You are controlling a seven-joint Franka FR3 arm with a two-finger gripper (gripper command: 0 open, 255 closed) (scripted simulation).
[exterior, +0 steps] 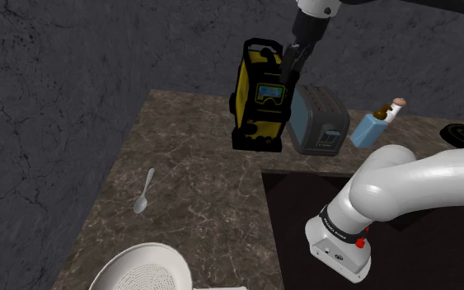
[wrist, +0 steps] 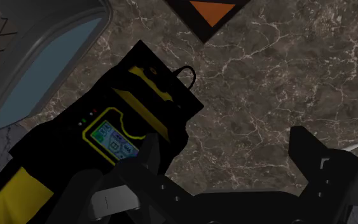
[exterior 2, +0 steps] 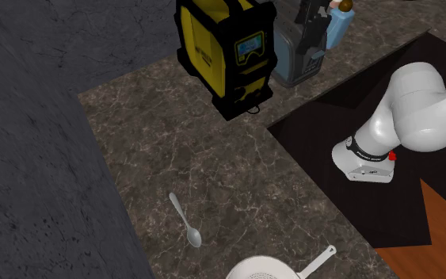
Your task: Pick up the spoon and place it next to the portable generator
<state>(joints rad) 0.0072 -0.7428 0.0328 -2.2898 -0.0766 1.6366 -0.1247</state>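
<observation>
The task has barely begun. The spoon (exterior: 145, 191) lies flat on the dark marbled tabletop (exterior: 205, 189), at the lower left of the shoulder view, untouched and well apart from the yellow-and-black portable generator (exterior: 259, 95), which stands upright at the upper middle of that frame. The end effector (exterior: 291, 59) hangs high at the top of the frame, in front of the generator's edge and the grey toaster (exterior: 321, 122) beside it, so it is far from the thing it has to fetch.

In the wrist view the end effector (wrist: 225, 146) has its two black fingers spread wide, with only bare tabletop between them and the generator under the one finger; it holds nothing.

By my reading every step is left: crossing over to the spoon, coming down on its thin handle, closing, lifting, carrying it back and setting it down next to the generator (the open tabletop in front of the generator looks like the easy spot).

Counted:
- one spoon
- one generator
- one toaster
- one blue bottle (exterior: 370, 128), just beside the toaster
- one white strainer (exterior: 143, 264), at the bottom edge below the spoon
- one arm, with one end effector of two fingers
</observation>
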